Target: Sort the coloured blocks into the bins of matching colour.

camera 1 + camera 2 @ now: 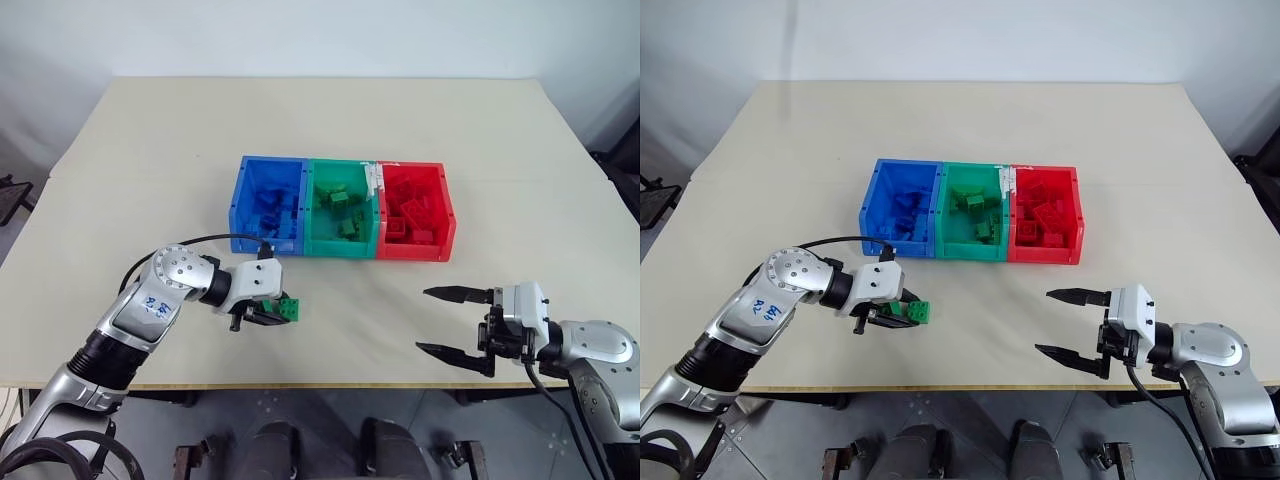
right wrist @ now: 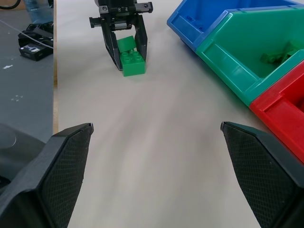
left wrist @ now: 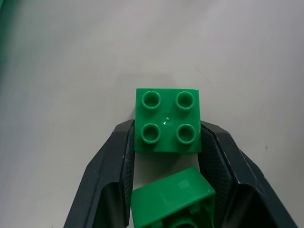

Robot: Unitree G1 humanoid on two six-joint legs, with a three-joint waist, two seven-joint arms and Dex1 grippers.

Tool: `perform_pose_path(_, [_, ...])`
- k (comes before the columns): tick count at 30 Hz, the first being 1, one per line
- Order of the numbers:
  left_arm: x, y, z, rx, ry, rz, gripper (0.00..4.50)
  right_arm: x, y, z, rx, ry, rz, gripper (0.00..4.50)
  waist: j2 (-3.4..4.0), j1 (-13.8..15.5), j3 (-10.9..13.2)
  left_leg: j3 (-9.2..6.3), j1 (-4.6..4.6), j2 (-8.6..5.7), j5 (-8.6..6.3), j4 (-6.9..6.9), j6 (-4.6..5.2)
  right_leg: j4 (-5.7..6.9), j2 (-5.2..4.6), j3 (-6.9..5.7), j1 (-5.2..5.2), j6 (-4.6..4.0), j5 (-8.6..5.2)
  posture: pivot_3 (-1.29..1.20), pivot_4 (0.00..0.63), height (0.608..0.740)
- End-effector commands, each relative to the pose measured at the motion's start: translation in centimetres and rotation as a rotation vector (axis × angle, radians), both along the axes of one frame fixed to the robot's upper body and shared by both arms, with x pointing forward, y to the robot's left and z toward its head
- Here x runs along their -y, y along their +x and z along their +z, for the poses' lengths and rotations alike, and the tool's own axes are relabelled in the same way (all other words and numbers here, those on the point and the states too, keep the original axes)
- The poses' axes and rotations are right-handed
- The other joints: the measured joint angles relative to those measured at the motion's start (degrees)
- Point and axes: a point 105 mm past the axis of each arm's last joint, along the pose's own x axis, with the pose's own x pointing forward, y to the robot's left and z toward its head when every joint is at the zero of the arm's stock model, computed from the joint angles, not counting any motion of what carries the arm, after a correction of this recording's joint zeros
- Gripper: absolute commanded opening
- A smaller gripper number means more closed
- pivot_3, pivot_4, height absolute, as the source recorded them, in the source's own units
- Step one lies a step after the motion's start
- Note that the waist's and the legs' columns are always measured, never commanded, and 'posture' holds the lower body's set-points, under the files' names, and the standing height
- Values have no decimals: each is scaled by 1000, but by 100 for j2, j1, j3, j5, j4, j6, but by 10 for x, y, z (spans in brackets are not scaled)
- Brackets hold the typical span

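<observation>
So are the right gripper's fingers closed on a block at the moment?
No, the right gripper hangs wide open with nothing between its fingers, apart from the green block that sits between the left gripper's fingers.

- Three joined open-topped bins are set in a row near the middle of the bench [image 1: 500, 130]: the blue bin [image 1: 240, 200] toward the left edge, the green bin [image 1: 316, 215] in the middle, the red bin [image 1: 447, 215] toward the right edge.
- Blue blocks [image 1: 268, 212] are seen in the blue bin, green blocks [image 1: 342, 205] in the green bin, red blocks [image 1: 408, 218] in the red bin.
- A green four-studded block [image 3: 167, 118], studs upward, is found on the bench toward the front edge, in front of the blue bin, clamped between the fingers of the left tool [image 3: 167, 142].
- A second green block [image 3: 171, 197], tilted, is seen just behind it, deeper between the same fingers.
</observation>
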Motion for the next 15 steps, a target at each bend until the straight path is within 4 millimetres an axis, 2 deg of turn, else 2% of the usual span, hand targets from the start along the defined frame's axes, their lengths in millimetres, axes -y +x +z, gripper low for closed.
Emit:
perform_pose_path(1, [2, 5, 12, 56, -55, -8, 1569, 5, 1, 11, 59, 6, -35, 4500, 0, 10, 0, -2, 0, 0, 0, 1, 0, 1, -1, 0, 0, 0, 0, 0, 150, 740])
perform_pose_path(6, [14, 13, 45, 100, -297, 16, 1569, 17, 7, 22, 91, 122, -180, 4500, 0, 8, 0, -8, -4, 5, 0, 5, 0, 2, -3, -4, 1, 0, 0, 0, 150, 740])
perform_pose_path(9, [20, 26, 67, 139, -447, 87, 1569, 24, 7, 24, 97, 173, -254, 4500, -1, 17, 0, -11, -5, 4, 0, 10, 0, 5, -3, -5, 2, 0, 0, 0, 150, 740])
perform_pose_path(13, [25, 32, 76, 138, -512, 110, 1569, 28, 5, 26, 99, 200, -302, 4500, 0, 0, 0, -8, -3, -2, 0, 10, 0, 7, -3, -4, 3, 1, 1, 0, 150, 740])
perform_pose_path(15, [22, 28, 67, 89, -453, 100, 1569, 29, 4, 25, 97, 203, -312, 4500, 0, -10, 0, -7, -2, -3, 0, 9, 0, 7, 0, -4, 3, 1, 0, 0, 150, 740])
